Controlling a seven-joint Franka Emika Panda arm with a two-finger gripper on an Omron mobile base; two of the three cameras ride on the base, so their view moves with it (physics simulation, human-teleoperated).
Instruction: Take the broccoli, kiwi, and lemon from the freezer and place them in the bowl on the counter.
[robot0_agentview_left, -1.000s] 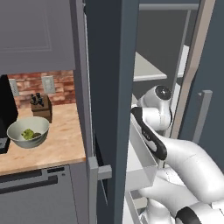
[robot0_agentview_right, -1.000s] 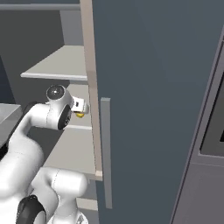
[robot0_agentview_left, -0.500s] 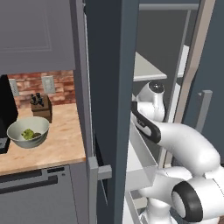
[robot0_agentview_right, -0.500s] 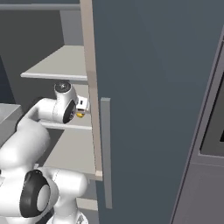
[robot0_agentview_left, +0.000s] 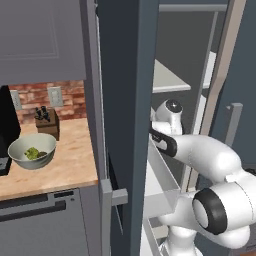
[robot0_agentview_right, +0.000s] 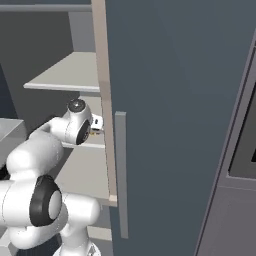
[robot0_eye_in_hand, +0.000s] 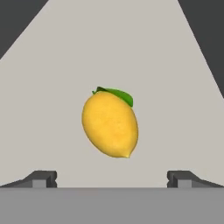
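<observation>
A: Left base?
B: bowl (robot0_agentview_left: 31, 152) on counter (robot0_agentview_left: 65, 167), broccoli (robot0_agentview_left: 34, 152) inside it.
A: Right base?
B: Arm reaching into freezer (robot0_agentview_right: 165, 100).
A: Hand?
B: lemon (robot0_eye_in_hand: 110, 124) on white shelf (robot0_eye_in_hand: 52, 87), ahead of gripper (robot0_eye_in_hand: 112, 177); jaws spread wide, holding nothing.

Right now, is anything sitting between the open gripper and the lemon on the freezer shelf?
Nothing visible. In the hand view the lemon lies alone on the bare white shelf, centred ahead of the gripper, whose fingertips stand wide apart and short of it.
</observation>
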